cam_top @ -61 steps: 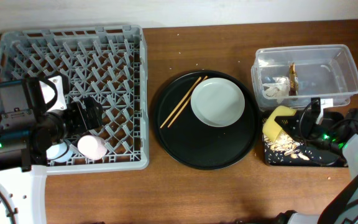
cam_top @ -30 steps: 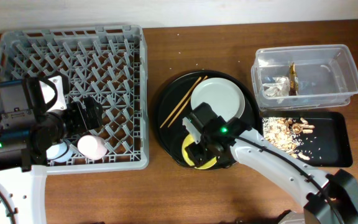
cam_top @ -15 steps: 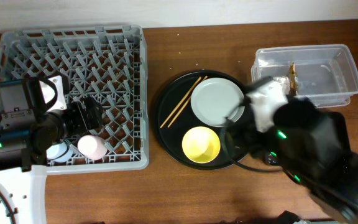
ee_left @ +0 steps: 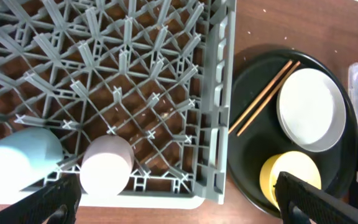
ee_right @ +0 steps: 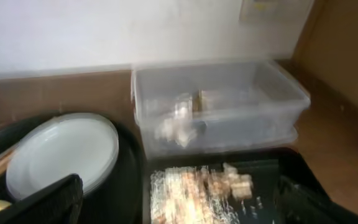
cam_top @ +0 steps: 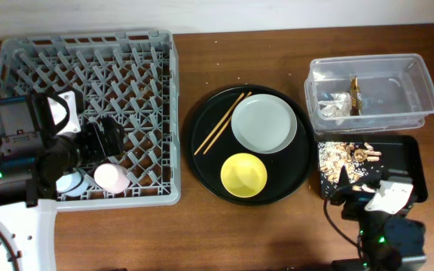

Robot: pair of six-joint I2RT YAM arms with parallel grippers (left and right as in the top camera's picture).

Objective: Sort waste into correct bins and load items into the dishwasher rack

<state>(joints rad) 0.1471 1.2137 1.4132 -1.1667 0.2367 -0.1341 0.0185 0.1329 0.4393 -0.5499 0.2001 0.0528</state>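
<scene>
The dishwasher rack holds a pink cup and a blue cup in its near corner. My left gripper hangs open above that corner, holding nothing. On the round black tray lie the chopsticks, the grey plate and the yellow bowl. A tissue and a brown wrapper sit in the clear tub. Food scraps cover the left half of the shallow black tray. My right gripper is open and empty at that tray's near side.
The left arm's body covers the rack's left side. Bare brown table runs between the rack and the round tray and along the front edge. A pale wall stands behind the tub in the right wrist view.
The right gripper opened, left the yellow bowl on the round tray and swung back right to the black tray's near side. The left arm has not moved.
</scene>
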